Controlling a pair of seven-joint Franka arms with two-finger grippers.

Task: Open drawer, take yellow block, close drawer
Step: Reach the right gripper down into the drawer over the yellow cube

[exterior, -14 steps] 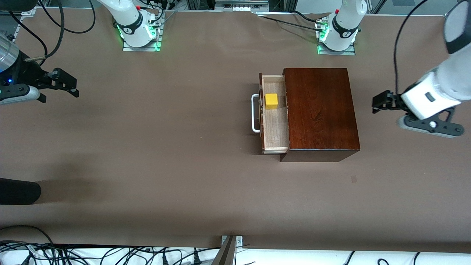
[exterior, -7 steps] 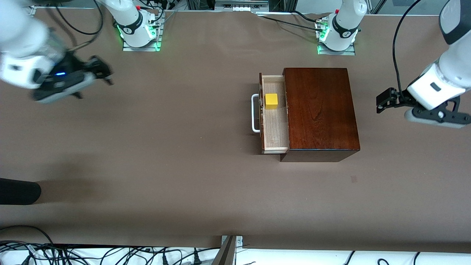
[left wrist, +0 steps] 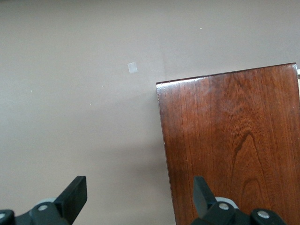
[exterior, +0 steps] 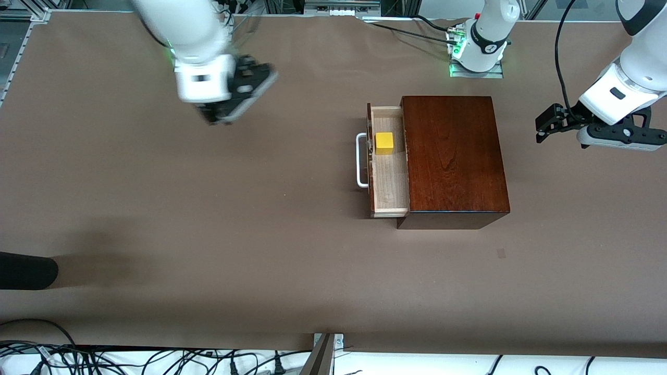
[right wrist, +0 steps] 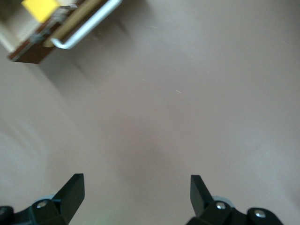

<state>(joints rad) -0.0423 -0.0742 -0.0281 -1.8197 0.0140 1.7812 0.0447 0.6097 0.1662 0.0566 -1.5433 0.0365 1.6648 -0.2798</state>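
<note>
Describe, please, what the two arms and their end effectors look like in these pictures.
Both arms have glossy white shells. The right end effector and left end effector are black, with dark angular fingers. A black cable runs along the left arm. A green light glows at the left arm's base.

One drawer [exterior: 388, 161], one yellow block [exterior: 384, 142], two claws.

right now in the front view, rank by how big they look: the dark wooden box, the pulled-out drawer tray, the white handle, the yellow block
1. The dark wooden box, by far the largest.
2. The drawer tray, the part pulled out of the box.
3. The white handle: long but thin.
4. The yellow block: shorter than the handle, though its area may rival the thin bar's.
</note>
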